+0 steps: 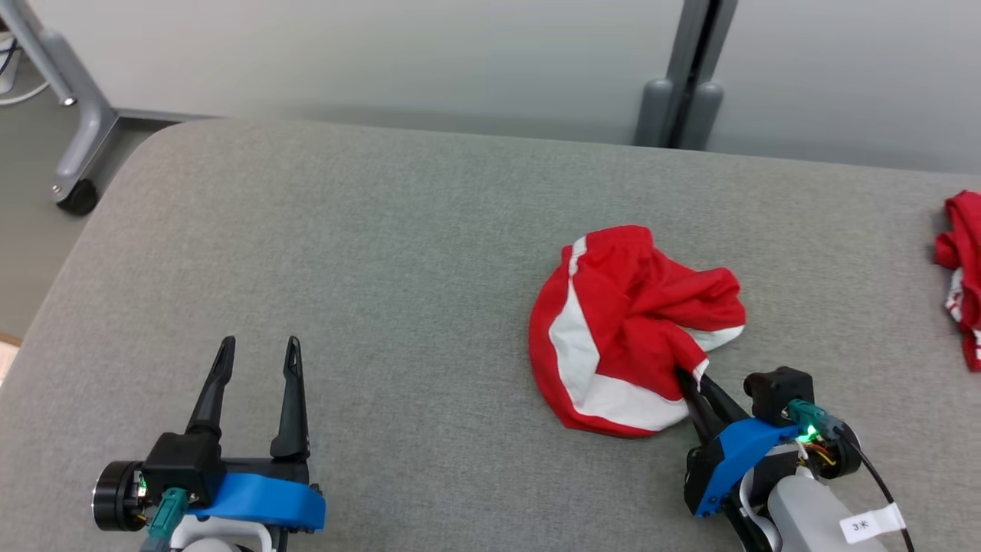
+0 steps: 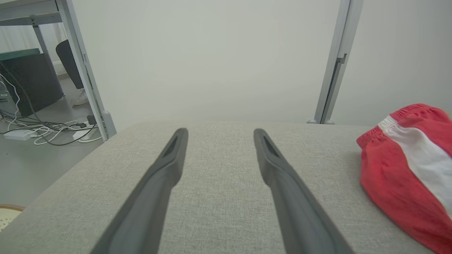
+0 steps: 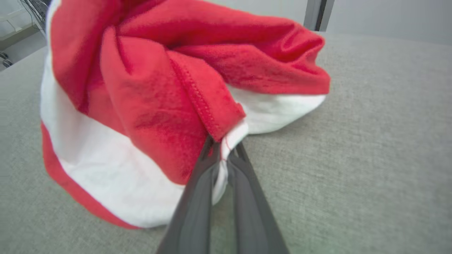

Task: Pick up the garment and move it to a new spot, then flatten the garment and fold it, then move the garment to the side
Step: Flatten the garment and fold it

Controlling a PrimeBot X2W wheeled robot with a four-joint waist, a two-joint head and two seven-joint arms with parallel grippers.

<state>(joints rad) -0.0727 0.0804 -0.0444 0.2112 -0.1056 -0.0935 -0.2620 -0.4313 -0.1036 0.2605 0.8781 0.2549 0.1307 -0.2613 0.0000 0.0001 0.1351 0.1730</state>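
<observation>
Noted right gripper (image 1: 688, 381) clamped on hem of crumpled garment (image 1: 613, 307), left gripper (image 1: 259, 349) with fingers apart. Judged pickup barely begun; move, flattening, fold, shift aside undone.

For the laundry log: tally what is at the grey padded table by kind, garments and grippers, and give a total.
Red-and-white cloth garments: 2, the middle garment and the right-edge garment
Dark two-fingered grippers: 2, the left gripper and the right gripper
Total: 4
</observation>
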